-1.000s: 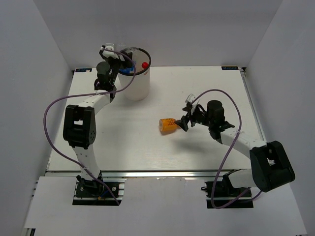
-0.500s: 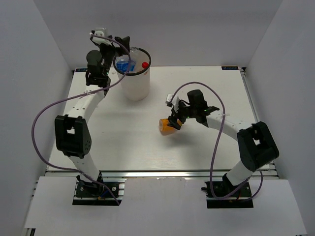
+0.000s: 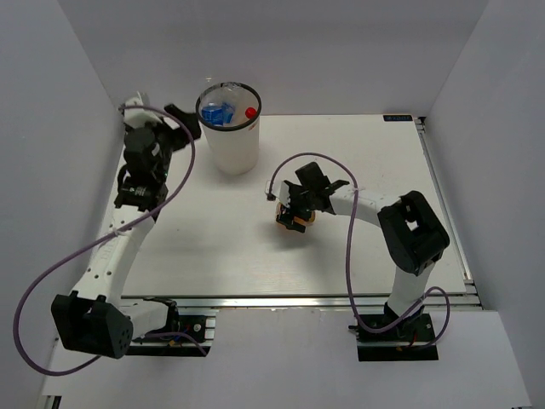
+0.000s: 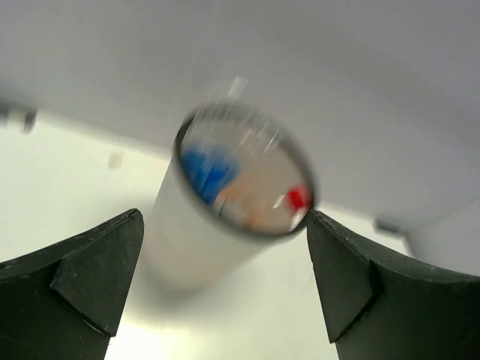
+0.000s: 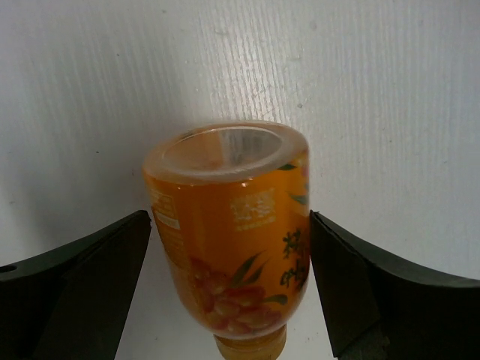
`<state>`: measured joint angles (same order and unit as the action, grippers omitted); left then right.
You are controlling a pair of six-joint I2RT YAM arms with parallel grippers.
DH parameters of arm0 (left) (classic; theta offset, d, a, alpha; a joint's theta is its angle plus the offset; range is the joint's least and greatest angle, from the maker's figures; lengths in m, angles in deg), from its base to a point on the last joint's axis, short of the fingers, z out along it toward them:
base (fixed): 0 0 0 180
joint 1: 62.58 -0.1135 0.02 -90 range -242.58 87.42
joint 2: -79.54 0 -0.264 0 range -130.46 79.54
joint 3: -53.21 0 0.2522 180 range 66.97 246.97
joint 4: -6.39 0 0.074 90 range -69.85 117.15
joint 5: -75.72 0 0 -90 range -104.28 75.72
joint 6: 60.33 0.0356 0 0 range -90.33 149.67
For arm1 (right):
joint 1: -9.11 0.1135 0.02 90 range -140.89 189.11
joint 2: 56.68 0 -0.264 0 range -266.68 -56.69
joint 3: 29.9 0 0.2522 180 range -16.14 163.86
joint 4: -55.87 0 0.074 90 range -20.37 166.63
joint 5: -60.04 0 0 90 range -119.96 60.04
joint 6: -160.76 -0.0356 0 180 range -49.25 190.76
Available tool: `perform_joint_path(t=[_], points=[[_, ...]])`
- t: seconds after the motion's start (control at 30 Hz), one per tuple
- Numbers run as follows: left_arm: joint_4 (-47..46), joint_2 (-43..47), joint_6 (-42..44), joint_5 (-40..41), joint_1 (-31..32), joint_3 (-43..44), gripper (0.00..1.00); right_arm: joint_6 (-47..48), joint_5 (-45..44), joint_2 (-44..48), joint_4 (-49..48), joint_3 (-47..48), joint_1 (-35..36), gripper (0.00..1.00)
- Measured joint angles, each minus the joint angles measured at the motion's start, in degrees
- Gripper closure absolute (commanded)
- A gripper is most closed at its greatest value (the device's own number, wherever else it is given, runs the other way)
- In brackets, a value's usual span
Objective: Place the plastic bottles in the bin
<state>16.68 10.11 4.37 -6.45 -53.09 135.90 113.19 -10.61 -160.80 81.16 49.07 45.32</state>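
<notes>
Though wide, right jaws astride orange bottle.

Top cam is overlooking the table; left wrist facing bin, right wrist hugging orange bottle; top sharing both.

The bin is white with a thin black rim; blue and red show inside it. The bottle is orange, its label printed with green leaves, orange berries and dark characters. The surface is white. The left end effector and right end effector are black, and the cables are purple.
</notes>
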Motion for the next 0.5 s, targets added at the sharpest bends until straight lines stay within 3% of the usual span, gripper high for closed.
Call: perform_joint_path(t=[0.2, 0.4, 0.43, 0.5], points=[[7.39, 1.75, -5.75, 2.14, 0.02, -17.75, 0.02, 0.17, -4.98, -2.43, -1.75, 0.00, 0.68, 0.18], [10.82, 3.50, -9.44, 1.92, 0.02, -23.12, 0.02, -0.92, -5.11, -2.34, -3.56, 0.02, 0.87, 0.54], [10.84, 4.02, -9.70, 1.95, 0.02, -23.32, 0.02, -1.22, -4.76, -2.16, -3.56, 0.04, 0.96, 0.58], [11.17, 5.92, -10.34, 2.19, 0.02, -23.52, 0.02, -2.16, -4.09, -1.01, -3.72, 0.04, 1.20, 0.57]])
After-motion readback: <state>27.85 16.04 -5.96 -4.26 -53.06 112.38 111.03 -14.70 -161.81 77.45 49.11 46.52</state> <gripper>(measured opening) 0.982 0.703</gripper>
